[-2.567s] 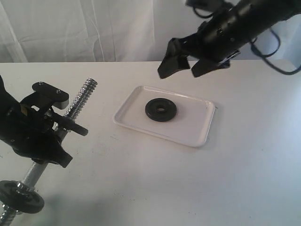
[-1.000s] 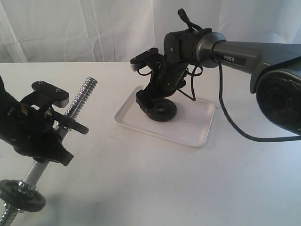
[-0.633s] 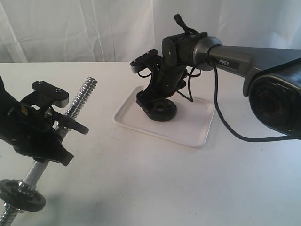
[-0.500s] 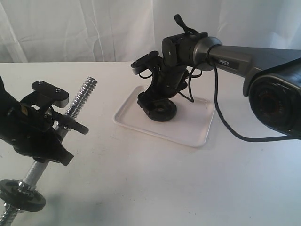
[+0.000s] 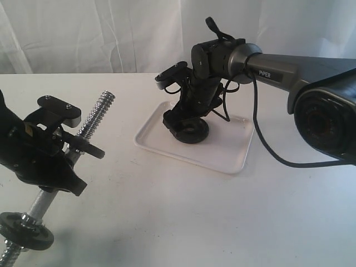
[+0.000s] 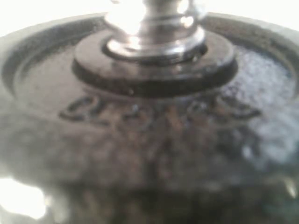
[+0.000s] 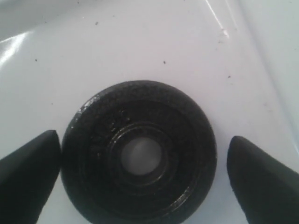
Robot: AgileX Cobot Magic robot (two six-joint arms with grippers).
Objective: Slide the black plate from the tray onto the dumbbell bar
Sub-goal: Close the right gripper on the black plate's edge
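Observation:
The black plate (image 5: 192,132) lies flat in the white tray (image 5: 228,150). My right gripper (image 5: 186,125) reaches down over it, open, with one finger on each side. In the right wrist view the plate (image 7: 140,154) sits between the fingers (image 7: 28,177); one finger is at its rim, the other stands a little apart. My left gripper (image 5: 65,161) is shut on the dumbbell bar (image 5: 94,119), which tilts with its threaded end pointing up toward the tray. A black disc (image 5: 25,231) sits on the bar's low end; the left wrist view shows that disc (image 6: 149,140) and a chrome collar (image 6: 154,28) close up.
White tabletop (image 5: 183,217) stretches between the bar and the tray. A white curtain (image 5: 83,33) hangs behind. The right arm's cable (image 5: 267,150) loops down over the tray's right side.
My right arm has come down from above the tray, and its open fingers now bracket the plate. The left arm and the bar have stayed still.

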